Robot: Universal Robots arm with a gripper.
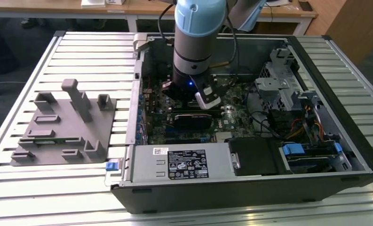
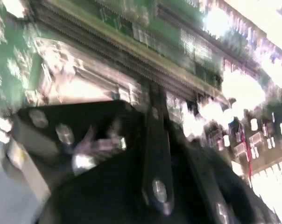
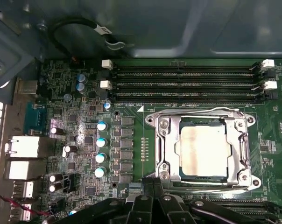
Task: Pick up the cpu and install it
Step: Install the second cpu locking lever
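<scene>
Even daylight falls over the case (image 1: 337,155) in the exterior view. The second wrist view smears badly, glare blowing out the board (image 2: 131,32). The first wrist view stays crisp, the cpu (image 3: 202,151) gleaming softly.

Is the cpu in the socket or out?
In: the cpu lies flat inside the socket frame, silvery top showing.

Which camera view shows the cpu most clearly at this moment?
The first wrist view: the cpu lies flat inside the metal-framed socket, its pale top fully visible. In the exterior view the arm covers that spot. The second wrist view is too blurred to tell.
</scene>
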